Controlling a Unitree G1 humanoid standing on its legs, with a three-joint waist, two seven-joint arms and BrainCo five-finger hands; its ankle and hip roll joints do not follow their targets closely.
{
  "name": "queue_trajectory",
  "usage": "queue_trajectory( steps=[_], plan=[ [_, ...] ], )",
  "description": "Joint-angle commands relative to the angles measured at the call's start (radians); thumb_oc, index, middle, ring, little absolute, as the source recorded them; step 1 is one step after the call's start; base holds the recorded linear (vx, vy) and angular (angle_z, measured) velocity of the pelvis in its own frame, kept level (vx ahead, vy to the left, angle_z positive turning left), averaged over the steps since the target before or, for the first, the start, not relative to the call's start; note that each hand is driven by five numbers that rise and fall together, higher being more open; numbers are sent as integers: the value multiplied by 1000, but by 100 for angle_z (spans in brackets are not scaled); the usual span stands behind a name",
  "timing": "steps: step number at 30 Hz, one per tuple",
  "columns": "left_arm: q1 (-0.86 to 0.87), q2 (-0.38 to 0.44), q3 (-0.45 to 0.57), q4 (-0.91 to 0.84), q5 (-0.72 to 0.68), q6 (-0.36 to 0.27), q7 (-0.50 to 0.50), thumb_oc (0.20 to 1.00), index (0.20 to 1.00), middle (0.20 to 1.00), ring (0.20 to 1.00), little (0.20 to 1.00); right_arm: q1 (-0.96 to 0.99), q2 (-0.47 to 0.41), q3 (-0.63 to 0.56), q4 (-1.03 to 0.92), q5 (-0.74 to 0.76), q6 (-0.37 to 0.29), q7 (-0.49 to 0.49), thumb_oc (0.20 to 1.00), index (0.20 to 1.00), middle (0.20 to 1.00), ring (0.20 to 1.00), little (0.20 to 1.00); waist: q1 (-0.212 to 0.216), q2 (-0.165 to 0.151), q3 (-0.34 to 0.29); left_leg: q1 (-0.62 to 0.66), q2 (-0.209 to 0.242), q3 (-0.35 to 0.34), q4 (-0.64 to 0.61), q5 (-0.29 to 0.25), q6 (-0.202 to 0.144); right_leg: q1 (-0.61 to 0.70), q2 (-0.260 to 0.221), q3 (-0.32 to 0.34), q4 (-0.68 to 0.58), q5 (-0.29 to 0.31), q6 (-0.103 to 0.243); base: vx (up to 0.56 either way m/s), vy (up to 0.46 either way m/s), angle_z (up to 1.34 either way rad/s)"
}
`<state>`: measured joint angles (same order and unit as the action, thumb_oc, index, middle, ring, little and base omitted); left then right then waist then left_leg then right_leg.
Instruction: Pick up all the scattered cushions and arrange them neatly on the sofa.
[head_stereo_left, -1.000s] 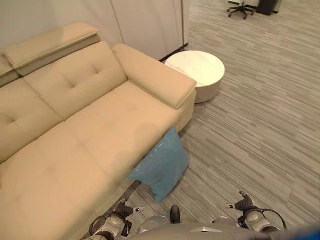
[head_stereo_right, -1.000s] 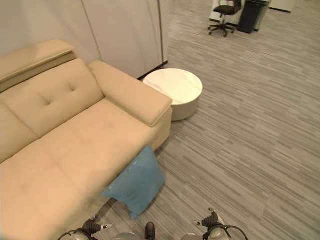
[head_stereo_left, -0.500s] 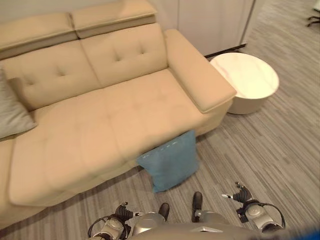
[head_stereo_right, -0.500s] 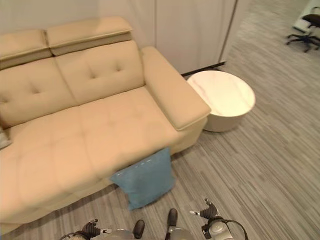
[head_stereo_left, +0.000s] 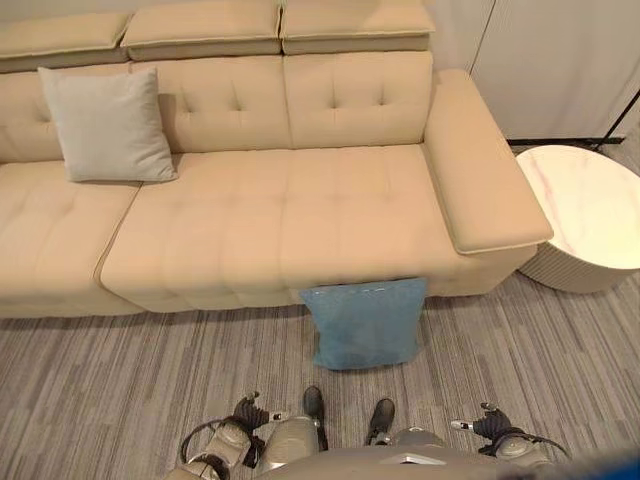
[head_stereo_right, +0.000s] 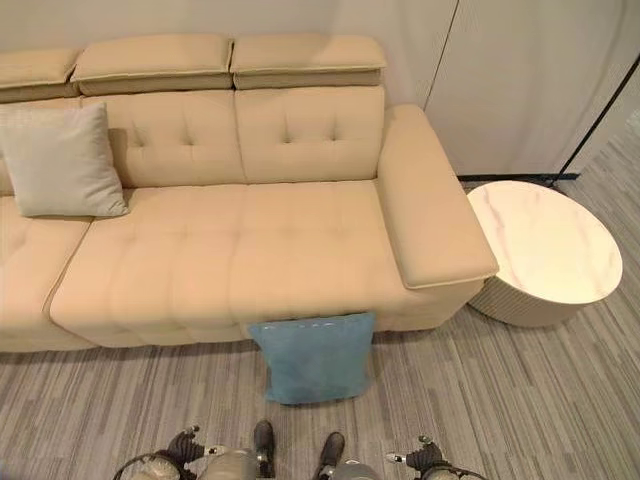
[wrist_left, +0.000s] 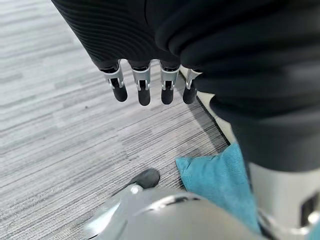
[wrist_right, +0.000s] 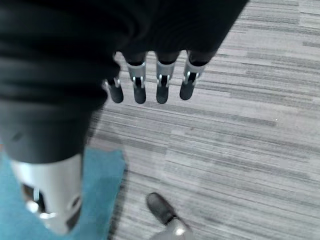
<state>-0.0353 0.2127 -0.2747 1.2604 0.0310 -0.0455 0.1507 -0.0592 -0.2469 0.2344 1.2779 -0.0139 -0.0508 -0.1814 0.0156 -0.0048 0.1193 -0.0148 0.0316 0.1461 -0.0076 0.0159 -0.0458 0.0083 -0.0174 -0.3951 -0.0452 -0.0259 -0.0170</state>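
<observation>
Blue cushion (head_stereo_left: 366, 323) on the floor (head_stereo_left: 120, 380), leaning upright against the near front edge of the sofa (head_stereo_left: 300, 215), below the right-hand seat section. Top edge touching the sofa front, lower edge resting on the grey striped carpet. Positioned between the two hands in the head views, farther out than both, touched by neither.

Left hand (wrist_left: 145, 87) low at the near left, hanging above bare floor. Fingers straight and relaxed, side by side, dark tips pointing down, holding nothing. Corner of the blue cushion visible past this hand in the left wrist view, near but apart from it.

Right hand (wrist_right: 150, 85) low at the near right, likewise hanging above the carpet. Fingers straight, in an even row, loosely extended, empty. Blue cushion edge seen in the right wrist view off to one side of the fingers, not in contact.

Grey cushion (head_stereo_left: 107, 124) upright on the sofa at the far left, leaning against the backrest, lower edge on the seat. Well apart from the blue cushion and from both hands.

Sofa beige, tufted, with three raised headrest sections along the far side and a broad armrest at the right end. Round white side table (head_stereo_left: 590, 220) just beside that armrest, standing on the floor at the right; tabletop bare.
</observation>
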Motion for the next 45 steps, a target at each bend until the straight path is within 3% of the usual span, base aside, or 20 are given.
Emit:
queue_trajectory(
  steps=[1,3,4,6,13,22,27,33,39,40,45],
  plan=[
    [-12,2,9,8,13,-6,-4,1000,1000,1000,1000,1000,-5,-4,1,-26,-20,-8,-7,1000,1000,1000,1000,1000,19,-12,-28,-41,-64,-16,36,-47,56,41,-107,93,112,-28,117,191,198,-14],
    [-21,18,21,8,8,-6,-1,1000,1000,1000,1000,1000,-5,-25,3,-19,-60,-11,-25,1000,1000,1000,1000,1000,25,-16,-23,-31,-66,-14,25,-50,65,20,-128,91,167,-27,131,97,168,-15],
    [-32,33,25,9,16,-3,2,1000,1000,1000,1000,1000,-5,-41,23,-10,-91,22,-7,1000,1000,1000,1000,1000,23,-22,-12,-26,-67,-17,26,-54,76,-17,-143,103,245,-19,141,59,144,-22],
    [-38,55,27,16,28,-8,-1,1000,1000,1000,1000,1000,-18,-50,22,-3,-80,19,-1,1000,1000,1000,1000,1000,21,-22,-3,-9,-74,-40,20,-59,85,-49,-145,142,287,0,148,95,55,1],
    [-30,61,35,32,26,-13,-3,1000,1000,1000,1000,1000,-17,-47,26,-7,-74,19,-1,1000,1000,1000,1000,1000,2,-28,16,37,-86,-95,10,-71,82,-100,-140,233,166,72,165,83,-45,20],
    [-25,54,36,29,23,-13,-3,1000,1000,1000,1000,1000,-5,-40,30,-3,-70,12,-4,1000,1000,1000,1000,1000,4,-44,-28,62,-66,-113,-31,-56,50,-4,-107,217,63,57,152,50,-96,14],
    [-48,51,46,-6,-34,-22,12,1000,1000,1000,1000,1000,-12,-47,23,-12,-46,3,-16,1000,1000,1000,1000,1000,0,-46,-15,58,-48,-122,-37,-48,34,2,-96,197,54,40,136,20,-103,13],
    [-179,78,36,-149,-196,-80,76,1000,1000,1000,1000,1000,-130,-113,8,-130,44,-27,-90,1000,1000,1000,1000,1000,-8,-42,115,-253,-34,-137,121,-24,19,-287,-121,170,201,42,98,-301,-70,29],
    [-257,85,30,-261,-329,-134,158,1000,1000,1000,1000,1000,-223,-137,-21,-265,130,-48,-190,1000,1000,1000,1000,1000,-7,-23,169,-469,-29,-148,177,11,11,-515,-135,166,289,38,87,-147,-22,0],
    [-264,83,29,-290,-344,-141,170,1000,1000,1000,1000,1000,-236,-131,-28,-292,151,-57,-213,1000,1000,1000,1000,1000,-6,-18,170,-501,-23,-155,188,-10,2,-553,-134,177,311,12,93,-93,-27,-6],
    [-371,85,-1,-368,-379,-168,222,1000,1000,1000,1000,1000,-350,-108,-25,-361,211,-102,-291,1000,1000,1000,1000,1000,-19,-13,202,-681,-27,-156,236,1,-2,-742,-145,195,367,26,98,-101,3,3]
  ],
)
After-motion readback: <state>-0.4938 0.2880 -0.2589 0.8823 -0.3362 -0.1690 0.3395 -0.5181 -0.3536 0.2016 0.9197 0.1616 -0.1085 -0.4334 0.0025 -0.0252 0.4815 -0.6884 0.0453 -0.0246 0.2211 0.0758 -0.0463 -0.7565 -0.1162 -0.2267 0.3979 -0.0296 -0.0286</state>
